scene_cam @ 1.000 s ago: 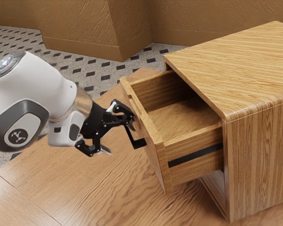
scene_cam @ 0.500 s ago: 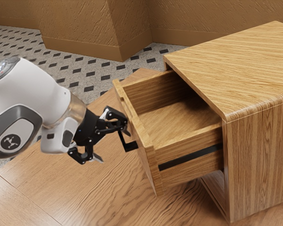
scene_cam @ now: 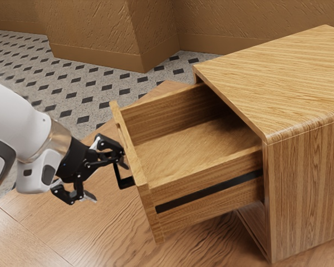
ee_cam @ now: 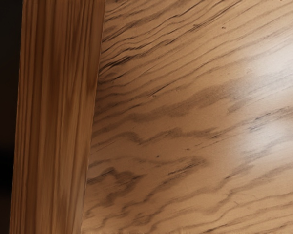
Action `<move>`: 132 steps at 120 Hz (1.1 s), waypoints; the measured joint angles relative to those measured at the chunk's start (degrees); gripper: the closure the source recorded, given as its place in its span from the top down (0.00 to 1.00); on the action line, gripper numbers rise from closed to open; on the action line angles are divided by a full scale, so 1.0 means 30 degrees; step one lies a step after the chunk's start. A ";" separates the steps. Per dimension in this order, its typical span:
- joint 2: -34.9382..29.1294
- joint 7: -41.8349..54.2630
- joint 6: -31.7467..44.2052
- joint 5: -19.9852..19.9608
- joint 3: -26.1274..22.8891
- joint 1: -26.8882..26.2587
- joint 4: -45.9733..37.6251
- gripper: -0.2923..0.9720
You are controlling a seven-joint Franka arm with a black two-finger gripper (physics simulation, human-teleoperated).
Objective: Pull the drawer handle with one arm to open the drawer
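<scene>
Gripper open, one finger hooked at the black handle; the drawer (well out of the cabinet) lies toward the exterior view's right, so any pull would run leftward.

My gripper and handle: black. drawer, cabinet: tan oak grain. arm: white, grey. floor: grey speckle, black diamonds.

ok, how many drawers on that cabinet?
1. The drawer, pulled well out of the cabinet toward the exterior view's left, black handle on its front. The cabinet's far sides are hidden.
</scene>
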 joint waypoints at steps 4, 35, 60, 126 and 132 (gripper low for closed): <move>-0.0192 0.0001 -0.0046 -0.0048 -0.0143 0.0212 -0.0153 0.78; -0.2194 0.0017 -0.0631 -0.0067 -0.0616 0.1407 -0.1333 0.76; -0.3654 0.0035 -0.1366 -0.0044 -0.0929 0.2136 -0.2017 0.74; -0.5410 0.0144 -0.3293 0.0030 -0.0968 0.3074 -0.2562 0.71; -0.5299 0.0154 -0.3335 0.0018 -0.0985 0.3017 -0.2357 0.70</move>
